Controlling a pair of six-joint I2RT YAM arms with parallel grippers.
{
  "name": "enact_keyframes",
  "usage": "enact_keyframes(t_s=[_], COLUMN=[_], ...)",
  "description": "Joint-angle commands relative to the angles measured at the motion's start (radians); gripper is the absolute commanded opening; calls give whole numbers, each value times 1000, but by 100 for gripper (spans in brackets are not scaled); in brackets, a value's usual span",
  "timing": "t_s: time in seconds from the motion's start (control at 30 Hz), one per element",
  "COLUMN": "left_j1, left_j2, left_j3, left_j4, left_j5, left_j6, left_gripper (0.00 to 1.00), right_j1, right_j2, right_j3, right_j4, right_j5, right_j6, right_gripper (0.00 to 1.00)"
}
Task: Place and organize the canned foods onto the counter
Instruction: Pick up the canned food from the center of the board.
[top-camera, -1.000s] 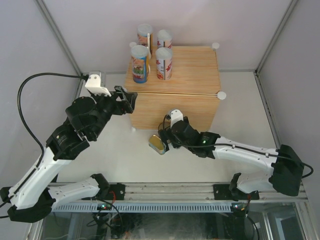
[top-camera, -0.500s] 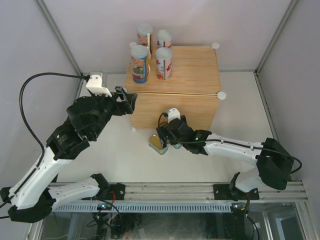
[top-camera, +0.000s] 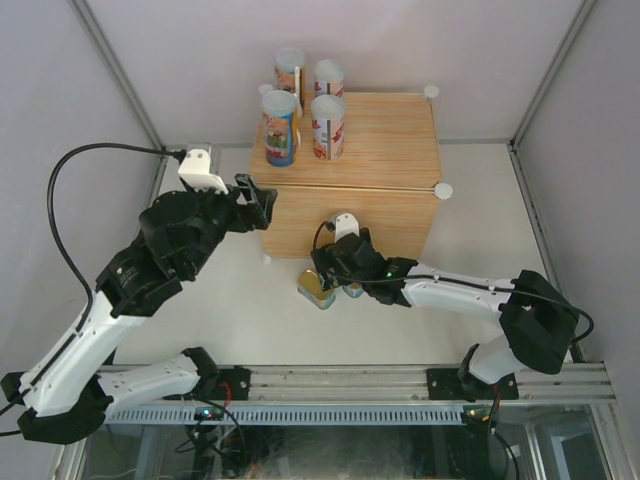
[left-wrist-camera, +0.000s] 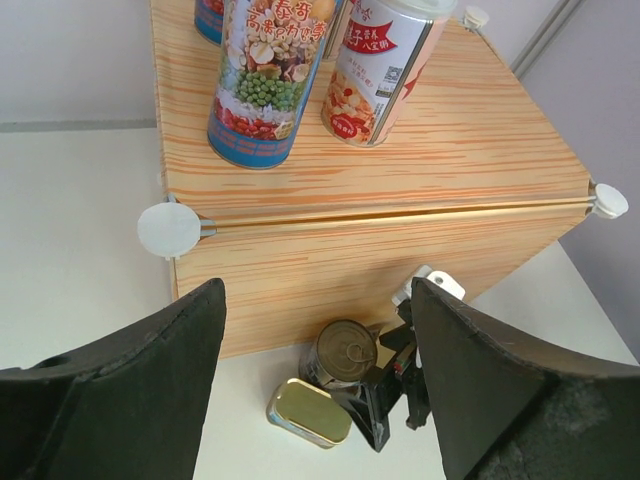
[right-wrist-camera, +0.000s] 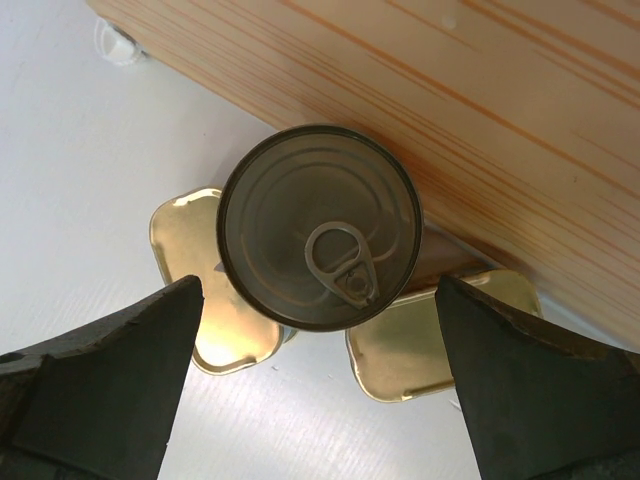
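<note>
Four tall white-lidded cans stand on the far left of the wood-grain counter; at least three of them show in the left wrist view. A dark can with a metal pull-tab top stands on the table against the counter's front, also seen in the left wrist view. Two flat gold tins lie beside it, one on the left and one on the right. My right gripper is open and hovers over the dark can, one finger on each side. My left gripper is open and empty near the counter's front left corner.
White round connectors mark the counter's corners. Grey walls and metal frame posts close in the table on the left, right and back. The arms' base rail runs along the near edge.
My right gripper has moved a little left toward the counter's front and now sits over the dark can. My left arm has shifted slightly to the right.
</note>
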Motion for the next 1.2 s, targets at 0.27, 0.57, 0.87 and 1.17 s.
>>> enact_keyframes(t_s=[0.27,0.57,0.87,1.17], left_j1=[12,15,17,27], left_j2=[26,38,18,10], left_j3=[71,92,73,67], left_j4=[-5,-16,-14,-6], left_j5=[24,31,35,46], left_j6=[17,29,26,34], left_gripper=[79,79,79,79], right_j1=[-31,-31,-27,-21], right_j2=[42,81,104,125], right_j3=[5,35,54,75], right_j4=[116,113,119,116], right_j5=[-6,-7,11,22], right_j6=[-1,0,-4,-1], right_gripper=[100,100,99,98])
